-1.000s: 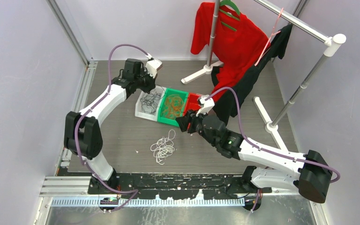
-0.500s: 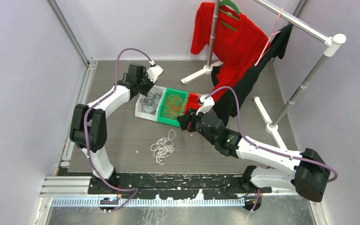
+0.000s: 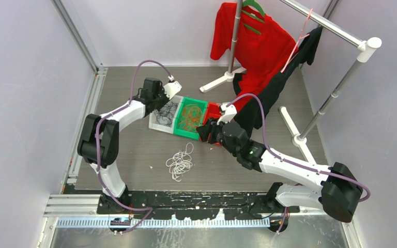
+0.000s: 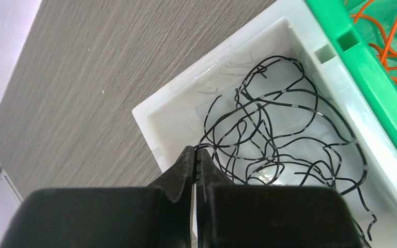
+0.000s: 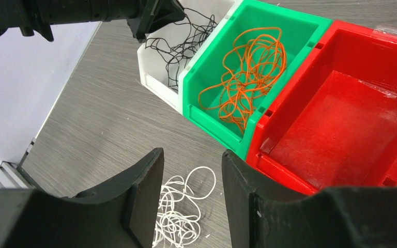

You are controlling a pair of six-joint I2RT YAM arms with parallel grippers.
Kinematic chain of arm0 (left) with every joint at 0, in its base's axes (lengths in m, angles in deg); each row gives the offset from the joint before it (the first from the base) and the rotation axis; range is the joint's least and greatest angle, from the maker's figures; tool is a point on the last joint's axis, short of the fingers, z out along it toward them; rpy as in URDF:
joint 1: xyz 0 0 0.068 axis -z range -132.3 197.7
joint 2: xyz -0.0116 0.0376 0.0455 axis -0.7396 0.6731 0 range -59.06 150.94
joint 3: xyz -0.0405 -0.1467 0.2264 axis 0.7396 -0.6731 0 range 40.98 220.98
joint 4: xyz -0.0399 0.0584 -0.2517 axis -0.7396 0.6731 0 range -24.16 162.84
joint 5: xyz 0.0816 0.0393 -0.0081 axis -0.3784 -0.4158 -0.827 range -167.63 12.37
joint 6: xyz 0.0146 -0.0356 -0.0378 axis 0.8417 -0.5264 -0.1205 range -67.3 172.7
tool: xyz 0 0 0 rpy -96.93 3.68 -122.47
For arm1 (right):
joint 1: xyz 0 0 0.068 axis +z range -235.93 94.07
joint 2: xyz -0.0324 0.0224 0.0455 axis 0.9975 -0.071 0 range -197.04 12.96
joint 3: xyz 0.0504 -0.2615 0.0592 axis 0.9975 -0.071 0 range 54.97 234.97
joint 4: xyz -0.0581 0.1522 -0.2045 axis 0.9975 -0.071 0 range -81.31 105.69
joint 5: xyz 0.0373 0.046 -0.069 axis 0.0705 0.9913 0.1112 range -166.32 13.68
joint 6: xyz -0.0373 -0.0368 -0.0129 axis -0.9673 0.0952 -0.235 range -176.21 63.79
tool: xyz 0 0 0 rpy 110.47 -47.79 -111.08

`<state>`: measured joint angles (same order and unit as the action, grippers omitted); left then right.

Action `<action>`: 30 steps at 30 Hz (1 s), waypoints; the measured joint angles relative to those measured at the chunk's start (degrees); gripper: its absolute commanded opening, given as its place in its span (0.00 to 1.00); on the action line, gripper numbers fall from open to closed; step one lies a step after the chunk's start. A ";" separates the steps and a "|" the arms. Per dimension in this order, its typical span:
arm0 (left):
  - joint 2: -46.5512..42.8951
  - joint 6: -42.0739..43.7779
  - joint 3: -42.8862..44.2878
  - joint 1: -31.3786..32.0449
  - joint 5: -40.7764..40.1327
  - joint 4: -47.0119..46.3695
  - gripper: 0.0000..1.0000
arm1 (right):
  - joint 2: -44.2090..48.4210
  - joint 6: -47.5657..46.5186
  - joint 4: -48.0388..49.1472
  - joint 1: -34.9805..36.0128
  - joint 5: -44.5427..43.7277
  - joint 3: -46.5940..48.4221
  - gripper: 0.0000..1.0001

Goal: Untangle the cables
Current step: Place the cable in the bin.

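We are holding our left gripper (image 3: 159,106) over the far left part of a white plastic bin (image 3: 160,128) with thin black curly wires (image 3: 166,114) in it, and our right gripper (image 3: 204,133) is hovering by the near right corner of the adjoining green plastic bin (image 3: 184,135) of orange wires (image 3: 190,118), with a small red plastic bin (image 3: 213,109) touching that one's right side. A loose bunch of thin white wires (image 3: 180,164) is lying on the grey wood-grain table (image 3: 134,150) nearer to us, well apart from both grippers.
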<state>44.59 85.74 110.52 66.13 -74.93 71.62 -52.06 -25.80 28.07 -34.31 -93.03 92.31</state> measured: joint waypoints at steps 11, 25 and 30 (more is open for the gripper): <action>3.26 7.63 -0.17 4.20 -3.93 -3.48 0.00 | 0.13 0.63 0.66 -0.46 0.31 -1.09 0.50; 5.07 6.38 7.85 4.68 -4.66 5.16 0.59 | 2.75 1.07 0.61 -0.74 0.28 -2.54 0.49; 4.31 5.35 12.35 4.63 -2.69 11.28 0.78 | 3.93 1.03 0.15 -0.76 0.35 -2.54 0.50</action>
<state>48.90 91.10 122.87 70.77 -77.62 82.90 -48.12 -24.77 28.22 -35.08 -92.68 89.78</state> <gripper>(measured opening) 0.697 0.497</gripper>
